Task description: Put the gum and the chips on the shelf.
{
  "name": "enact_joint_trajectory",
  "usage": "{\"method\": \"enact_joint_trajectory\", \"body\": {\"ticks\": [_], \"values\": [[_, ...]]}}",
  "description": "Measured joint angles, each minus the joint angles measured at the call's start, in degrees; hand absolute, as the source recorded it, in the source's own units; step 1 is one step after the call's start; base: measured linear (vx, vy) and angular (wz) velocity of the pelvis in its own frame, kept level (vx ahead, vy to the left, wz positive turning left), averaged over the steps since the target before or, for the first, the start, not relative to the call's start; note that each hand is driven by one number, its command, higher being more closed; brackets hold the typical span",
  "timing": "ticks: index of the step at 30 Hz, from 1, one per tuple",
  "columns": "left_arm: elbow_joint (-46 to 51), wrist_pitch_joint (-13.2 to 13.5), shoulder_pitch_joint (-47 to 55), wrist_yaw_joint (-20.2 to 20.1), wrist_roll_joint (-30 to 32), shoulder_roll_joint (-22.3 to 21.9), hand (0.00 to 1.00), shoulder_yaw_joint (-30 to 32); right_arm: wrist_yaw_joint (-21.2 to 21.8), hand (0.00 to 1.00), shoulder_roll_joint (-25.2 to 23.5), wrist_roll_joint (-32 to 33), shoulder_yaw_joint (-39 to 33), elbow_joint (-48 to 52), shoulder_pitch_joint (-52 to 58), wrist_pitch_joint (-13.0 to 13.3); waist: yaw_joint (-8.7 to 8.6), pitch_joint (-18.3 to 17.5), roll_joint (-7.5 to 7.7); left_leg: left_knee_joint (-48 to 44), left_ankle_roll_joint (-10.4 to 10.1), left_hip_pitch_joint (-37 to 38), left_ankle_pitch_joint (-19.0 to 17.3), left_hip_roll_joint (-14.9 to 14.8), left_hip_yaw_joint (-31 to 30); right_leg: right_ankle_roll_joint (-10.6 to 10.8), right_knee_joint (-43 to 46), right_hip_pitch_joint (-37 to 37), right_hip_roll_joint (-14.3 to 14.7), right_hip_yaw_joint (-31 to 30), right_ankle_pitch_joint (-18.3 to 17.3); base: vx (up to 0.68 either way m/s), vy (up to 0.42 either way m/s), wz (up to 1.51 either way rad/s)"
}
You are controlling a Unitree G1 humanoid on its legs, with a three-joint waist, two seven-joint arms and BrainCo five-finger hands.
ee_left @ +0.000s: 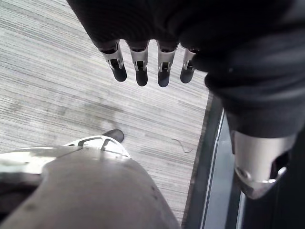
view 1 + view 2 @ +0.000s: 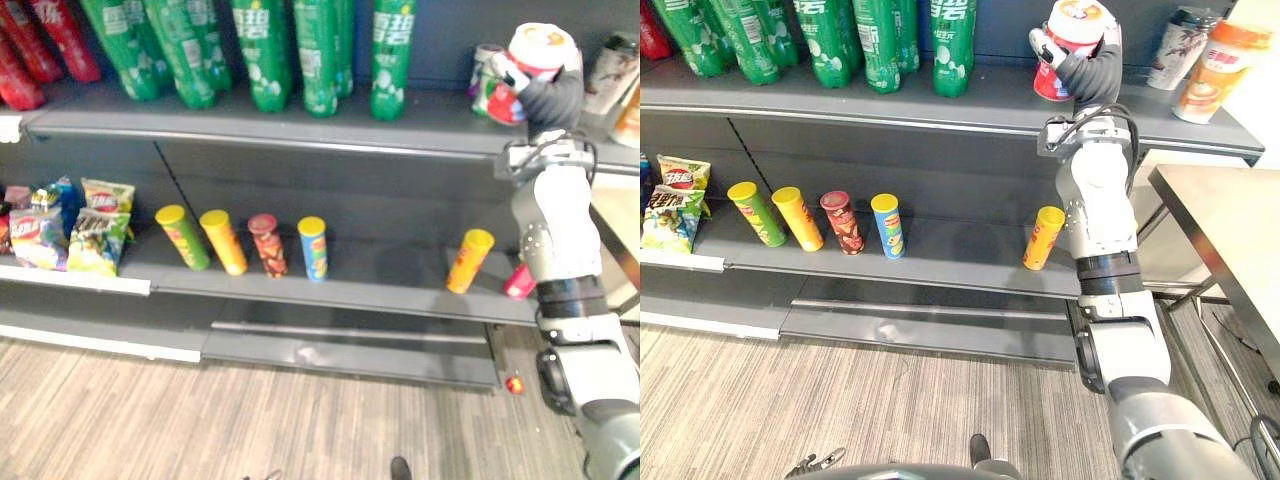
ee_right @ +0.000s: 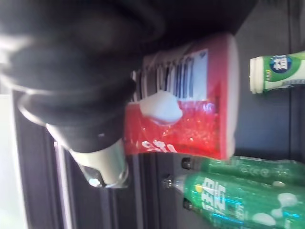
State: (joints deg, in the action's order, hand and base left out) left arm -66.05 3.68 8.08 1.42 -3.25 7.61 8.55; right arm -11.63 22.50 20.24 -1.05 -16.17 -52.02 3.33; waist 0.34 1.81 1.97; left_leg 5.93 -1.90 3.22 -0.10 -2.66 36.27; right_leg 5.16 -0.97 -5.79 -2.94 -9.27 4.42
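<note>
right hand (image 2: 1092, 72) is raised to the right end of the top grey metal shelf (image 2: 890, 108), fingers curled round a red plastic gum tub with a white lid (image 2: 1072, 28) — tub tilted, lid uppermost, apparently so its base can go down clear of the green plastic bottles (image 2: 950, 40). whether the base touches the shelf cannot be told. yellow cardboard chips tube (image 2: 1045, 238) leans on the lower grey shelf (image 2: 960, 275), near its right end — judged already placed. left hand (image 1: 143, 71) hangs over the floor, fingers straight, holding nothing.
</note>
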Motion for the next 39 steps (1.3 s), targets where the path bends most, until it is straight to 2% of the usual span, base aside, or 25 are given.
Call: {"method": "enact_joint_trajectory", "body": {"ticks": [7, 14, 19, 28, 39], "values": [[0.0, -0.6, -0.7, 0.4, 0.0, -0.5, 0.0, -0.3, -0.4, 1.0, -1.2, -2.9, -1.2, -2.9, -1.4, -1.8, 0.07, 0.8, -1.11, 0.0, 0.8, -1.0, 0.5, -0.1, -1.8, -0.1, -0.4, 0.0, -0.2, 1.7, 0.0, 0.0, -0.039, 0.12], [0.1, -0.6, -1.4, 0.6, 0.0, -0.8, 0.0, -0.3, -0.7, 1.0, -1.4, -5.6, -5.1, -5.1, -1.6, -2.1, 0.11, 1.8, -1.79, 0.0, 0.7, -1.4, 0.6, -0.2, -2.8, -0.2, -0.5, 0.1, -0.3, 2.9, 0.0, -0.01, -0.035, 0.08], [0.1, -0.6, -1.6, 0.6, 0.1, -0.8, 0.0, -0.4, -2.0, 1.0, -1.6, -6.8, -8.4, -7.3, -1.6, -2.1, -0.04, 2.1, -1.86, 0.0, 0.8, -2.0, 0.9, -0.1, -3.9, -0.2, -0.8, 0.1, -0.4, 4.0, -0.1, -0.01, -0.03, 0.11], [0.2, -0.5, -2.2, 0.7, 0.2, -0.5, 0.0, -1.4, -2.2, 1.0, -2.4, -9.1, -9.9, -11.3, -2.5, -2.4, 0.06, 2.7, -1.65, 0.0, 1.1, -2.2, 1.1, -0.1, -4.3, -0.2, -1.2, 0.2, -0.6, 4.6, -0.1, 0.0, -0.018, 0.01], [0.6, -0.4, -3.2, 0.7, 0.0, -0.3, 0.0, -1.6, -3.0, 1.0, -0.2, -11.4, -12.1, -18.1, -8.6, -1.8, 0.19, 4.3, -1.53, 0.0, 1.1, -3.2, 1.2, 0.1, -6.1, -0.3, -1.5, 0.1, -1.0, 6.3, -0.2, -0.01, -0.025, 0.09]]}}
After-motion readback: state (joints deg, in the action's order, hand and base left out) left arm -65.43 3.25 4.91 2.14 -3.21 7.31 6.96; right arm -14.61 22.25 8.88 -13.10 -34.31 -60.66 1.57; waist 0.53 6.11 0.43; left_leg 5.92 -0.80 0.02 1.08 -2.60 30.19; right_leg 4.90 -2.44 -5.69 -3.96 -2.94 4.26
